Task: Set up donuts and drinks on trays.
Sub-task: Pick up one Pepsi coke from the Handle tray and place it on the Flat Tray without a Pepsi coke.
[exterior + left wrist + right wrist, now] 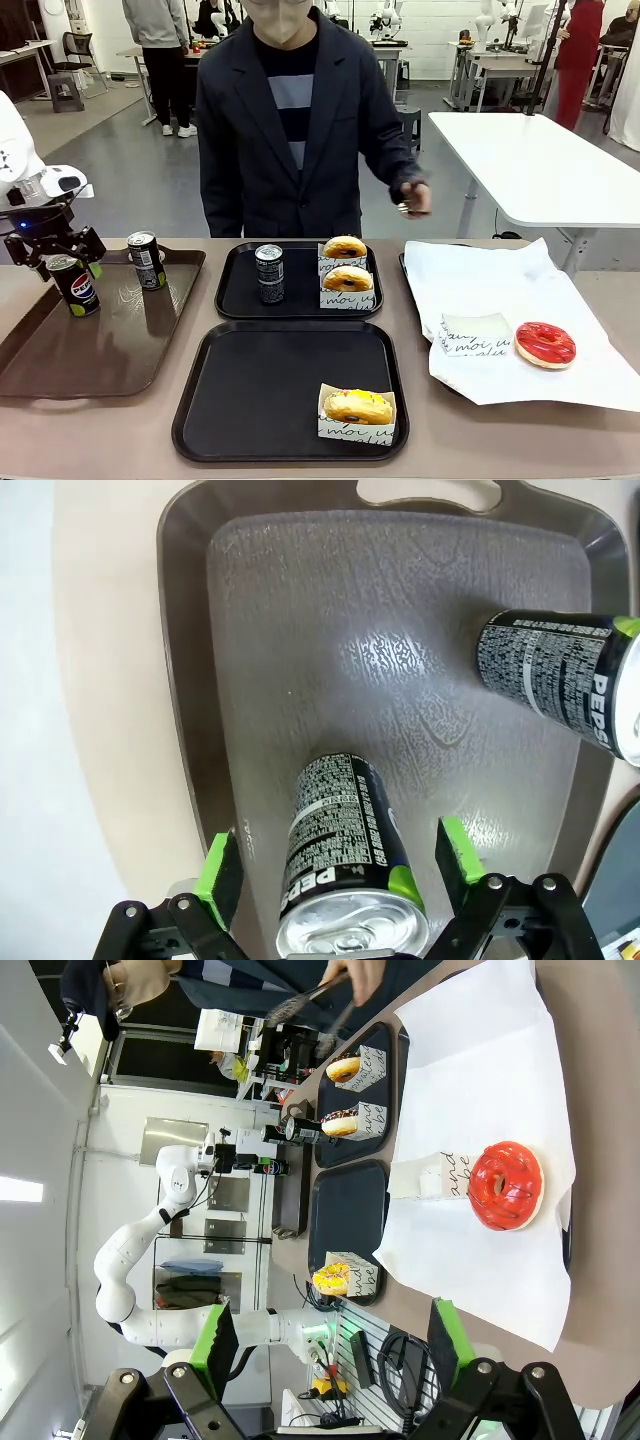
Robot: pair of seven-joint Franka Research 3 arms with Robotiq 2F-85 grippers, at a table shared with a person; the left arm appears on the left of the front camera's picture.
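Note:
My left gripper hangs open over the black Pepsi can on the brown tray. In the left wrist view its green pads flank this can with gaps on both sides. A second dark can stands beside it. The far black tray holds a third can and two sleeved donuts. A yellow-glazed donut sits on the near black tray. My right gripper is open, high and off to the side of a red donut.
White paper covers the table's right side, with the red donut and an empty sleeve on it. The person stands at the far edge, one hand holding tongs above the paper's back corner.

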